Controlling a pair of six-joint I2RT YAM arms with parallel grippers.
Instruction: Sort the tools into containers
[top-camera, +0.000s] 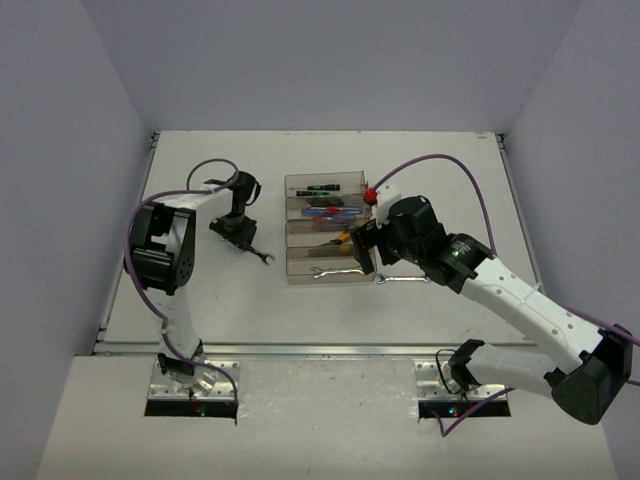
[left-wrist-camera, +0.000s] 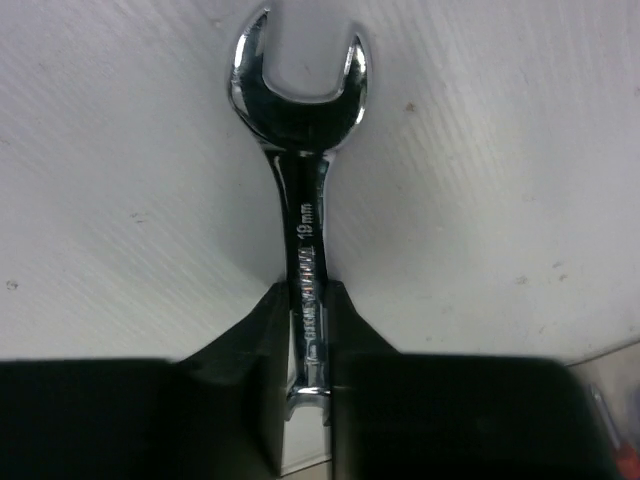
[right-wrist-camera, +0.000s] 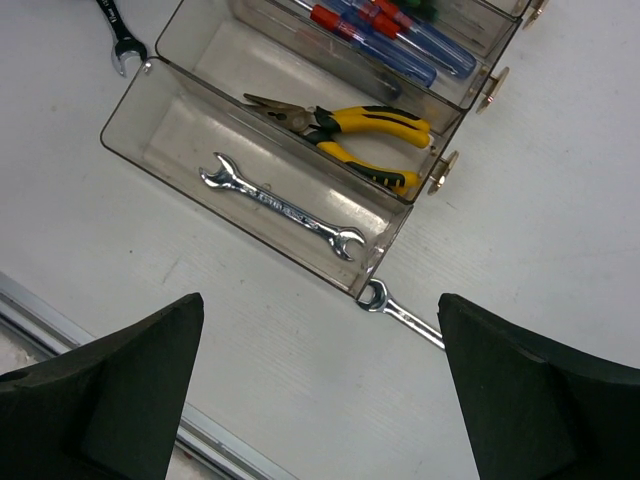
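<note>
The silver open-end wrench (left-wrist-camera: 300, 200), centre of the left wrist view, is mirror-polished metal with stamped lettering. The white table (left-wrist-camera: 120, 200) around it looks matt and finely ribbed. The left gripper (left-wrist-camera: 305, 335) along the bottom edge is dull black. In the right wrist view's upper half, the clear smoky plastic trays (right-wrist-camera: 185, 125) are smooth and glossy; the yellow-and-black-handled pliers (right-wrist-camera: 370, 125) have dark metal tips.

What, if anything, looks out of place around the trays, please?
A silver wrench lies on the table outside the nearest tray, its end at that tray's corner; its twin is sorted inside.
</note>
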